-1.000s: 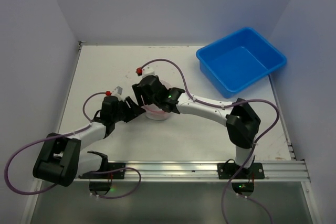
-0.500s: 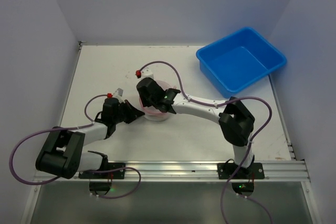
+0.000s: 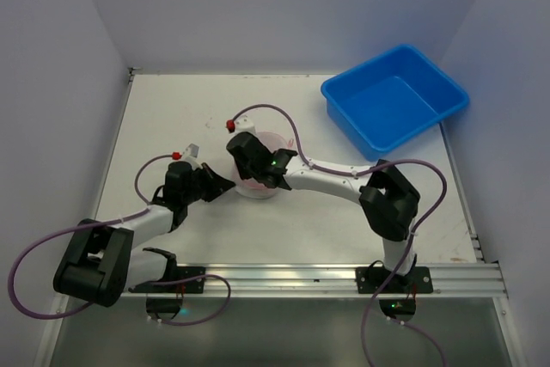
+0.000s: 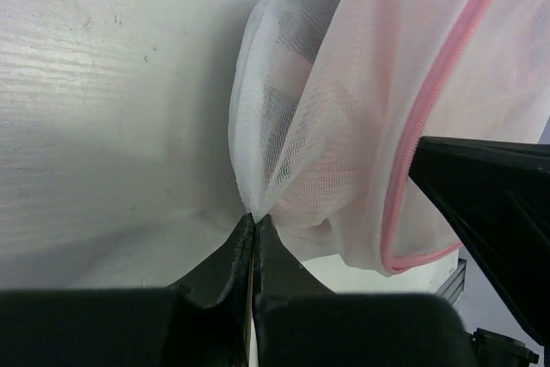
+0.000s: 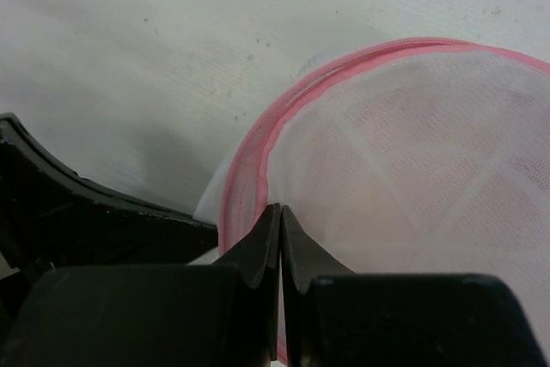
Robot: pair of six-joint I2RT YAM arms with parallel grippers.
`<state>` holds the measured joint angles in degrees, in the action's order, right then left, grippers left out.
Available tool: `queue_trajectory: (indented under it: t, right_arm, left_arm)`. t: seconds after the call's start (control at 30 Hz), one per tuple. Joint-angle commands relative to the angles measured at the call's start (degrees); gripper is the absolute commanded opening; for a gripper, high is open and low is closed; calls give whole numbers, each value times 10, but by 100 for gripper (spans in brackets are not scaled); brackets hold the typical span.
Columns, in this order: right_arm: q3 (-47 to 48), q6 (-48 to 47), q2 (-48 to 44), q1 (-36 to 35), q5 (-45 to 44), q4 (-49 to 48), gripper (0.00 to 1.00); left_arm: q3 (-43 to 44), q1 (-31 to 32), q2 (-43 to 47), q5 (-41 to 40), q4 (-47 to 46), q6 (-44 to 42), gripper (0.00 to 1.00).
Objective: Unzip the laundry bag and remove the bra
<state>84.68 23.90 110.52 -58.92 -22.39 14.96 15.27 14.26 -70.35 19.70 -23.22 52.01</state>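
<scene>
1. Bag position first: the laundry bag (image 3: 256, 188) sits mid-counter, a little toward the near edge and well apart from the blue tub (image 3: 412, 131) in the far right corner.
2. Both arms meet at it. The left claw (image 4: 255, 223) comes in low from the left-edge side, and the right claw (image 5: 280, 212) reaches across from above.
3. Left claw: clenched on a pinch of white mesh at the foot of the bag's side wall, right down at the counter. It reads as the anchor.
4. Right claw: fingers pressed together on the pink zipper trim (image 5: 344, 66), on the side of the ring facing the left arm. The pull itself isn't visible, so I can't confirm it's caught.
5. Key relation: the trim runs as a curve round the lid, arcing away from the right claw toward the far side. Any unzipping pull likely has to follow that ring rather than go straight.
6. Poses: the left arm is folded back sharply at its elbow, and the right arm is folded at the elbow with its wrist tipped down over the lid.
7. Bra: only a dim shape shows through the mesh, so it looks not yet removed.
</scene>
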Motion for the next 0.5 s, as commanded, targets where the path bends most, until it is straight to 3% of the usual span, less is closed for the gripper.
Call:
queue_trajectory:
  t: [0.0, 0.3, 0.47]
  right_arm:
    - [-22, -6, -71, 3, -45, -12, 0]
    - [-136, -15, -247, 49, -72, -20, 0]
    - [-256, 13, -373, 142, -65, -9, 0]
  left_arm:
    - [-5, -4, 14, -21, 8, -3, 0]
    - [-9, -4, 12, -39, 22, -3, 0]
    - [-9, -4, 12, -41, 26, -6, 0]
